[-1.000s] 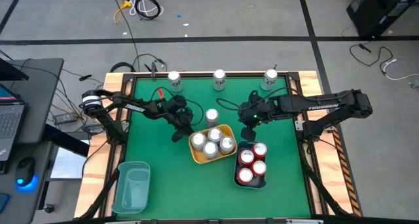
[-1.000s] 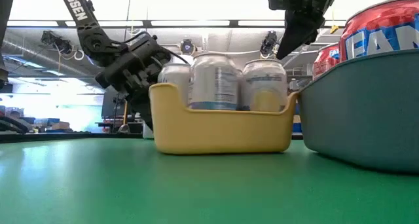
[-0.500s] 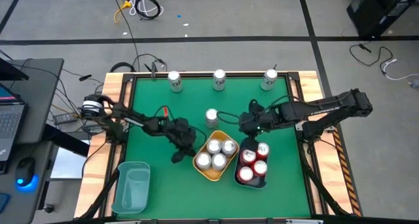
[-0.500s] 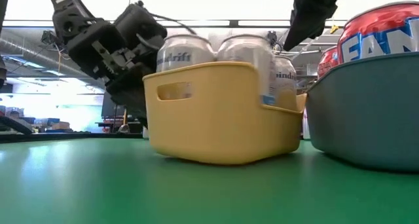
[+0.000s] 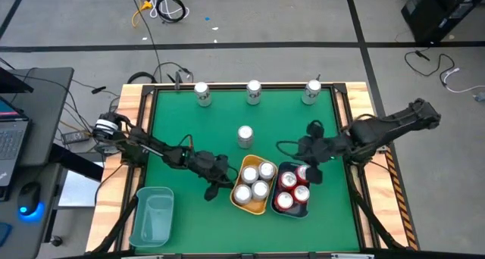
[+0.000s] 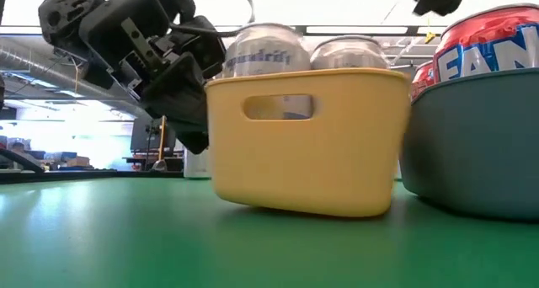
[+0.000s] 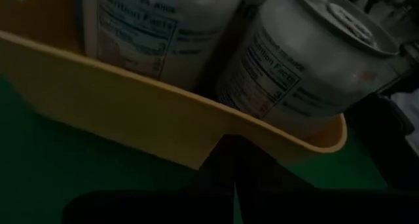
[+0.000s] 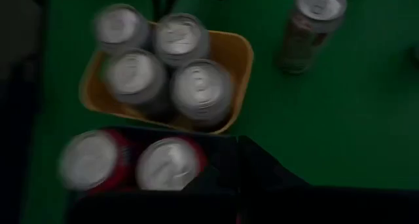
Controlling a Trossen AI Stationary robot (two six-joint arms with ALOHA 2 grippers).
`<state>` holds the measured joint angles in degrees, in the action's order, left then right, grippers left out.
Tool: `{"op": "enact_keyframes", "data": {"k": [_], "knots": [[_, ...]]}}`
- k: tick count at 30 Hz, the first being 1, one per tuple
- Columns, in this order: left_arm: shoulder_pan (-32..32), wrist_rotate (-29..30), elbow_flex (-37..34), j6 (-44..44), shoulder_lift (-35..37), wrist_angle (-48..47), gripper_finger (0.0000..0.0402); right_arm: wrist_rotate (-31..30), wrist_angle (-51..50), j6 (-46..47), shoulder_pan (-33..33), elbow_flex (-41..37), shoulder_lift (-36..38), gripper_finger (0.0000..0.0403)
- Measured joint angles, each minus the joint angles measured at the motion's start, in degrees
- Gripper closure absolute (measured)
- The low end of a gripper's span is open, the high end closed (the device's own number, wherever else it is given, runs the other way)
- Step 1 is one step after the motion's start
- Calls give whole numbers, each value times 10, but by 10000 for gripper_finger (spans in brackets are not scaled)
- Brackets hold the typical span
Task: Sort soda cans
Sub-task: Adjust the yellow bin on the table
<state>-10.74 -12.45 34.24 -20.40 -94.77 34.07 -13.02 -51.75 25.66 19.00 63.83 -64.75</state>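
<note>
I have the left gripper (image 5: 216,182) against the left wall of the yellow bin (image 5: 263,207), which holds four silver cans (image 5: 257,179); whether its fingers clasp the rim I cannot tell. The right gripper (image 5: 312,165) hovers over the red cans (image 5: 291,188) in the dark bin (image 5: 296,213), grip unclear too; I should nudge slowly, keeping the yellow bin flat, since four silver cans remain out, one loose can (image 5: 244,135) mid-table.

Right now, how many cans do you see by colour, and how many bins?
Silver cans: 8, with 4 in the yellow bin, 3 along the far edge, 1 loose
Red cans: 4, in the dark bin
Bins: 3, counting the teal bin
Total: 12 cans, 3 bins
</note>
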Motion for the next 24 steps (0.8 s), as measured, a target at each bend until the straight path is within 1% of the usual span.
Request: {"op": "enact_keyframes", "data": {"k": [5, 9, 16, 21, 24], "knots": [[-22, 16, 6, -36, -51, 96, 397, -14, -6, 23, 54, 0, 14, 403], [-29, 17, 29, -50, -95, 134, 397, -24, -4, 32, 95, -3, 14, 403], [-29, 4, 72, -42, -137, 146, 397, -26, -6, 66, 141, -34, 14, 403], [-21, -7, 77, -38, -133, 138, 397, -26, -5, 85, 159, -57, 21, 403], [-5, -38, 77, -44, -113, 124, 397, -42, -2, 76, 162, -58, 28, 403]]}}
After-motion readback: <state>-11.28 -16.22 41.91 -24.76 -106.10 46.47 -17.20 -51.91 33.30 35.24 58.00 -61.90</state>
